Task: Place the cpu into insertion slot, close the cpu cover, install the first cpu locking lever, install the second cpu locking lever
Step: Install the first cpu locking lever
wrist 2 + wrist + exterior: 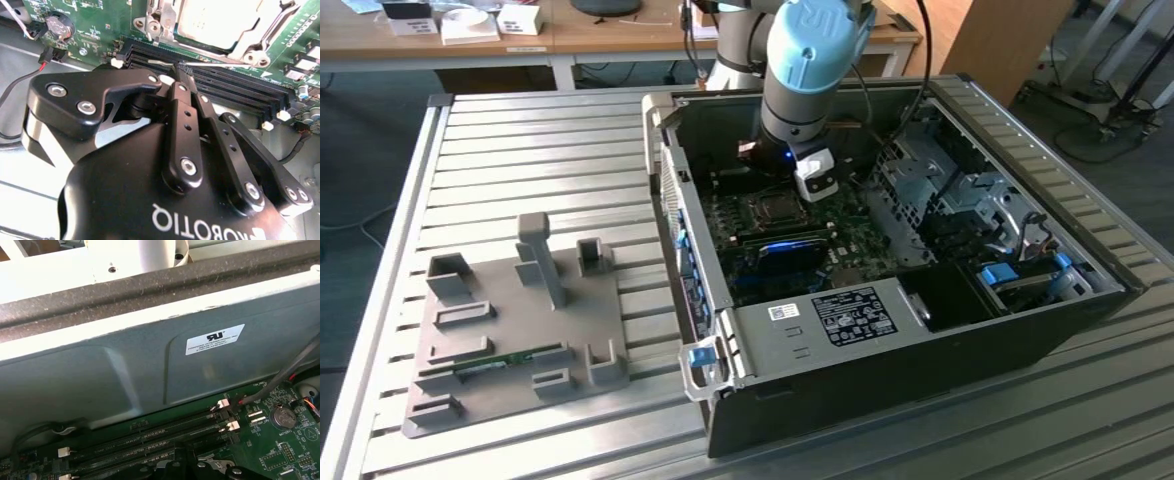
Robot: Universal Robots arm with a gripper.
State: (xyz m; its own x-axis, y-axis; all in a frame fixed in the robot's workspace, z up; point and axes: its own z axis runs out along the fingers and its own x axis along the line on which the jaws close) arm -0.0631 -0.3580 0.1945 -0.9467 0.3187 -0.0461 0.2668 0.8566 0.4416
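On the near left of the slatted metal table in the exterior view sits a grey fixture plate with upright holders and a small green circuit strip lying on it. To its right lies an open computer case with the green motherboard exposed inside.

The robot arm reaches down into the case from the far side, over the middle of the board. In the second wrist view the black claw has its fingers drawn together, tips meeting just above the long black memory slots; nothing shows between them.

Just beyond the memory slots, the cpu lies seated in the insertion slot, its pale silver top showing through the window of the cpu cover, which lies flat down over it. A thin wire lever runs along the near edge of the socket, beside the claw tips.

A round coin battery sits on the board to one side. The first wrist view faces the grey case wall.
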